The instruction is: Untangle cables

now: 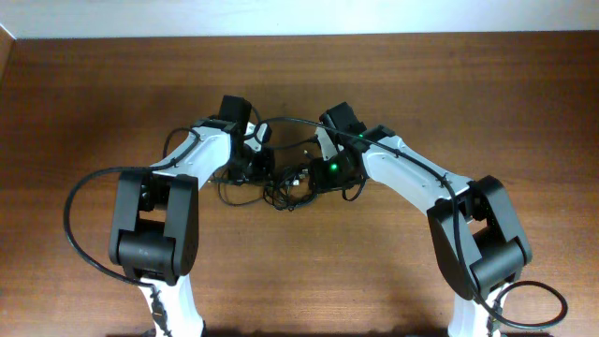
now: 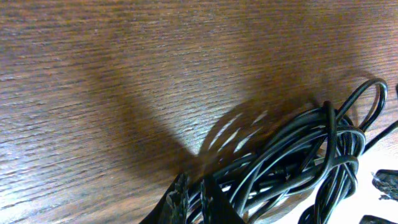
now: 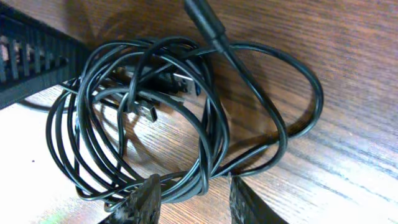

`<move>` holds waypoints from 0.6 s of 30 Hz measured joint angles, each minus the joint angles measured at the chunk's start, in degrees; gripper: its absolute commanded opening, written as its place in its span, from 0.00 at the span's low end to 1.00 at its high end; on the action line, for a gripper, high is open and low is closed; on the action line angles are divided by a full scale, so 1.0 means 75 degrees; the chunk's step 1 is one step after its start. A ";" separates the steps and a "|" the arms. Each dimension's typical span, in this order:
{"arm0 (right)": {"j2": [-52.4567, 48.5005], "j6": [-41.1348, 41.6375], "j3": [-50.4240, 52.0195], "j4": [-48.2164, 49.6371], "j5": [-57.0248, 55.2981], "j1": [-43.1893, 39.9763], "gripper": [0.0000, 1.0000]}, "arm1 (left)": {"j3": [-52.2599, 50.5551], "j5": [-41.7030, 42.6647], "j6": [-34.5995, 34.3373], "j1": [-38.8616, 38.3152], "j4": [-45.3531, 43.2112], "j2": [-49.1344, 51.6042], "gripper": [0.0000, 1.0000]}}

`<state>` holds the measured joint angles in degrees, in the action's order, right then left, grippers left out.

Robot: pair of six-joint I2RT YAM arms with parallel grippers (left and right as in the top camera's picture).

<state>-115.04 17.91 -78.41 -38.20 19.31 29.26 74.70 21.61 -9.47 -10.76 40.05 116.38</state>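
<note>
The cables (image 1: 281, 192) lie in a black tangle on the wooden table between my two arms. In the left wrist view the coil (image 2: 298, 155) spreads to the right of my left gripper (image 2: 196, 200), whose jaws stand nearly together. Seen from the right wrist, the cables (image 3: 87, 124) form a round coil with small plug ends (image 3: 177, 81) near its top. My right gripper (image 3: 194, 199) is open and straddles the lower strands of the coil, which rest against its left finger (image 3: 146, 202). From overhead, the left gripper (image 1: 260, 167) and right gripper (image 1: 309, 176) meet over the tangle.
A black ribbed part of the other arm (image 3: 31, 59) sits at the coil's upper left. Thick black wires loop out from the arm bases (image 1: 70, 215) (image 1: 538, 304). The table's far edge (image 1: 281, 37) meets a pale wall.
</note>
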 measured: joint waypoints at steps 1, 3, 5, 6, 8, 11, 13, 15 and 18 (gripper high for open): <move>0.0000 0.0198 0.0000 -0.0079 0.0000 0.0000 0.36 | 0.0006 0.0000 0.0000 0.0000 0.0026 0.0000 0.03; 0.0000 0.0539 0.0000 -0.0163 0.0137 0.0000 0.36 | 0.0061 0.0000 -0.0020 0.0000 0.0195 0.0003 0.00; 0.0000 0.0737 0.0000 -0.0207 0.0627 0.0000 0.27 | 0.0289 0.0003 0.0006 0.0000 0.0761 0.0064 0.00; 0.0000 0.0842 0.0000 -0.0251 0.0813 0.0000 0.25 | 0.0414 0.0003 0.0050 0.0000 0.1017 0.0076 0.00; 0.0000 0.0985 0.0003 -0.0306 0.1049 0.0000 0.22 | 0.0982 0.0006 0.0221 -0.0009 0.1821 0.0131 0.07; 0.0000 0.1682 0.0003 -0.0300 0.0976 -0.0041 0.08 | 0.1696 0.0032 0.0568 -0.0015 0.2200 0.0134 0.30; 0.0000 0.2264 0.0006 -0.0300 0.0676 -0.0090 0.04 | 0.1757 0.0029 0.0755 -0.0015 0.2247 0.0134 0.34; 0.0000 0.2812 0.0052 -0.0248 0.0338 -0.0105 0.04 | 0.1757 0.0000 0.0868 -0.0015 0.2294 0.0137 0.40; -0.0006 0.3643 0.0428 0.0041 -0.0227 -0.0102 0.04 | 0.1757 -0.0006 0.0941 -0.0044 0.2296 0.0146 0.45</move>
<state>-115.09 45.23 -75.20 -37.89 17.61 28.49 87.88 21.56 -2.42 -11.09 57.28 117.47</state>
